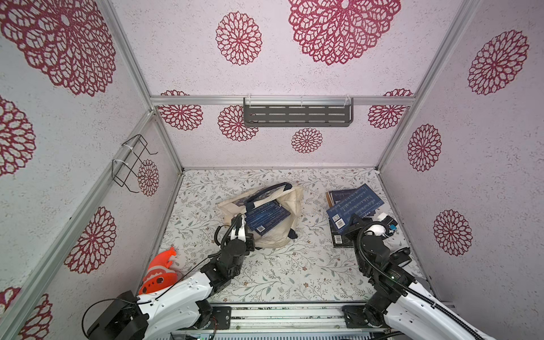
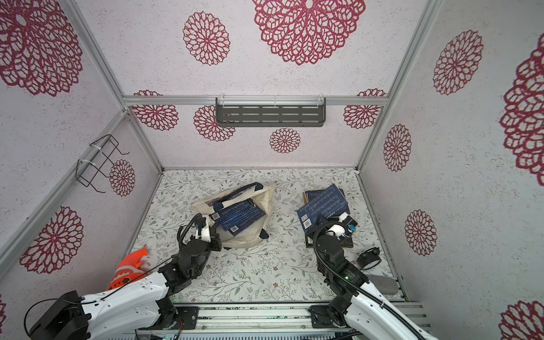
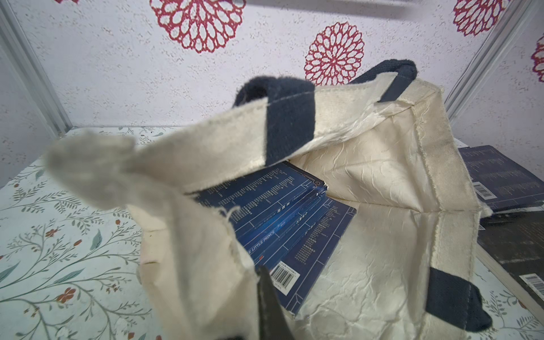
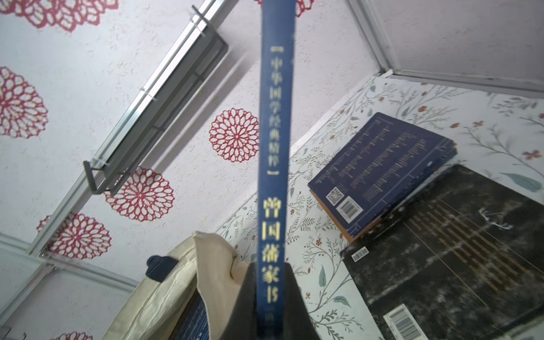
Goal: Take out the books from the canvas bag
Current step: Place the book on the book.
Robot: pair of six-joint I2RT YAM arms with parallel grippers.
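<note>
The cream canvas bag (image 1: 282,235) (image 2: 244,235) (image 3: 368,265) lies mid-table with its mouth held up. My left gripper (image 1: 240,219) (image 2: 206,220) (image 3: 259,273) is shut on its near rim. Dark blue books (image 1: 266,216) (image 2: 238,216) (image 3: 294,223) lie stacked inside, barcode labels showing. My right gripper (image 1: 354,219) (image 2: 319,219) (image 4: 270,282) is shut on a dark blue book (image 1: 356,203) (image 2: 323,206) (image 4: 275,147), raised over the right-hand pile. That pile holds a blue book (image 4: 382,173) on an orange-brown one and a black book (image 4: 456,250) (image 1: 341,238).
An orange fish toy (image 1: 160,273) sits at the near left by my left arm. A black round object (image 2: 368,257) lies near the right arm. A wire rack (image 1: 129,160) hangs on the left wall, a grey shelf (image 1: 297,114) on the back wall.
</note>
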